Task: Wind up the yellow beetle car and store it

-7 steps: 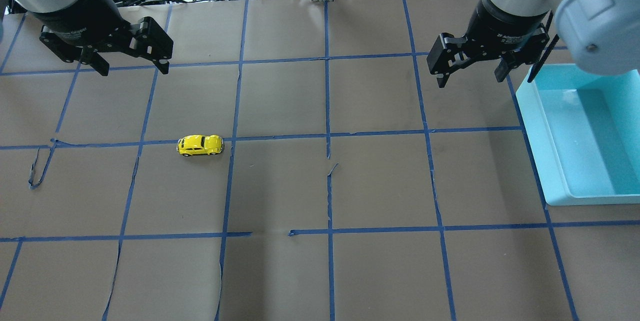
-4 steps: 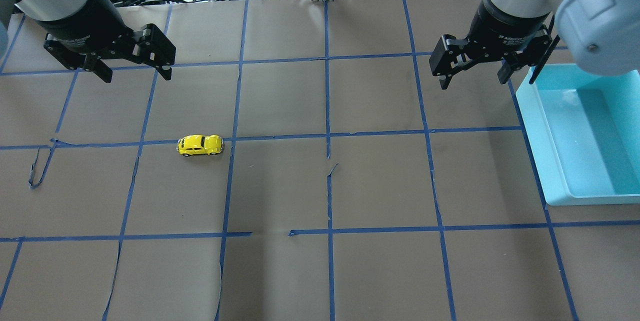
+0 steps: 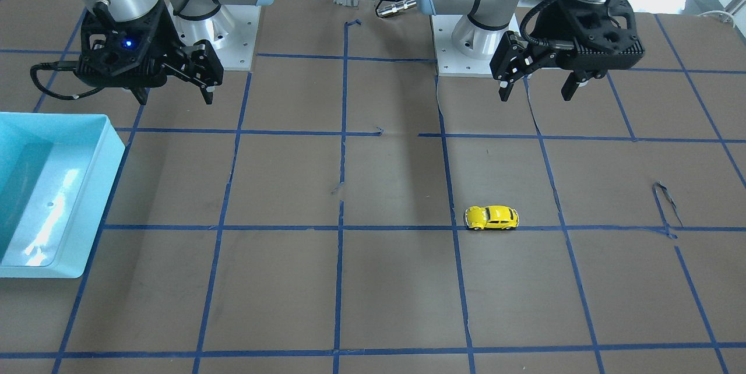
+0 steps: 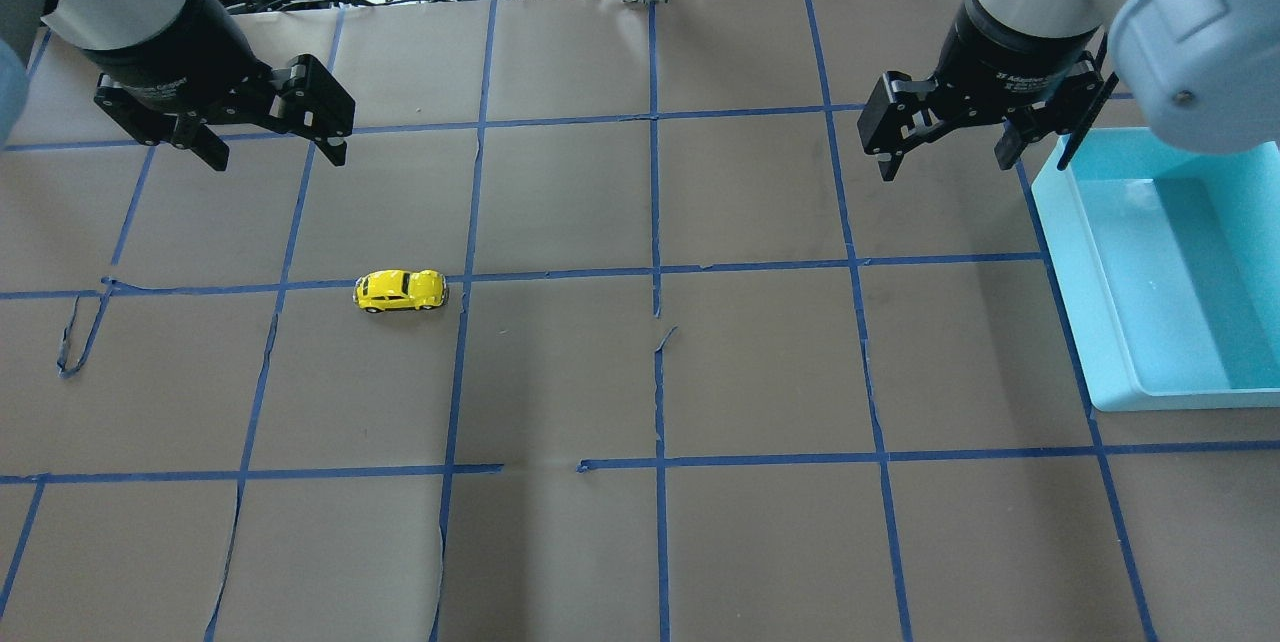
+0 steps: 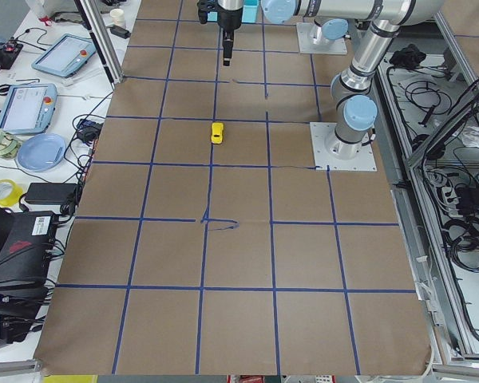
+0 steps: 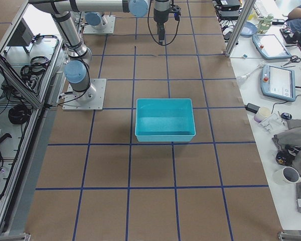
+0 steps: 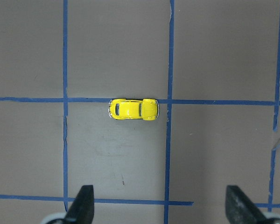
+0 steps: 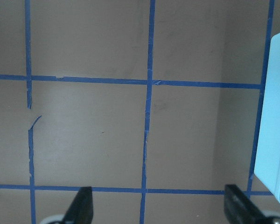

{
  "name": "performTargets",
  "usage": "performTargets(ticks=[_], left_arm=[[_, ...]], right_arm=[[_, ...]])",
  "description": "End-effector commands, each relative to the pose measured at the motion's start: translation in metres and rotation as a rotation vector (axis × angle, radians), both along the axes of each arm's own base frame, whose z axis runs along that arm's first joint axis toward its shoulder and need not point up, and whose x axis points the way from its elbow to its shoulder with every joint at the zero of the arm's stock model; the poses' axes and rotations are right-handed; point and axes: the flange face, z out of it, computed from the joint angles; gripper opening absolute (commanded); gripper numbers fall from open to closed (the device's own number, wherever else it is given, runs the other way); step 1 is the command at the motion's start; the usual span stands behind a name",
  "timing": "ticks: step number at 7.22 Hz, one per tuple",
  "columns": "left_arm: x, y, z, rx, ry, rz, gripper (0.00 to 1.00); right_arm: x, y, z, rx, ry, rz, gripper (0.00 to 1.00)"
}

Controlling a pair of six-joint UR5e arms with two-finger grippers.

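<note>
The yellow beetle car point(image 4: 400, 291) stands on its wheels on the brown table, beside a blue tape line. It also shows in the front view point(image 3: 491, 218), the left side view point(image 5: 217, 132) and the left wrist view point(image 7: 133, 109). My left gripper point(image 4: 275, 154) hangs open and empty above the table, well behind and to the left of the car; in the left wrist view point(image 7: 161, 205) the car lies ahead of its fingertips. My right gripper point(image 4: 945, 159) hangs open and empty at the far right, next to the bin.
A light blue bin point(image 4: 1085, 252) stands at the top view's right edge, also in the front view point(image 3: 108, 147) and the right side view point(image 6: 164, 136). Blue tape lines grid the brown paper, with loose curls point(image 4: 70, 342). Cables and devices lie beyond the far edge.
My left gripper has moved a little forward and right, toward the car. My right gripper has hardly moved. The car has not moved.
</note>
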Motion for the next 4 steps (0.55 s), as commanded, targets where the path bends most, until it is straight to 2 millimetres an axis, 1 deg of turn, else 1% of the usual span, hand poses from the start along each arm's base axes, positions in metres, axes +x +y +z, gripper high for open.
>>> performTargets(ticks=[1,2,3,4], left_arm=[[0.0,0.0,-0.001,-0.007,0.002,-0.005,1.0],[0.0,0.0,-0.001,-0.007,0.0,-0.01,1.0],[0.001,-0.004,-0.007,0.01,-0.008,-0.053,1.0],[0.0,-0.01,-0.024,0.049,-0.005,-0.186,1.0]], right_arm=[[0.0,0.0,0.0,0.0,0.0,0.001,1.0],[0.0,0.001,-0.002,0.007,0.002,0.001,1.0],[0.0,0.0,-0.001,0.003,0.0,0.001,1.0],[0.0,0.001,-0.001,0.003,0.0,0.001,1.0]])
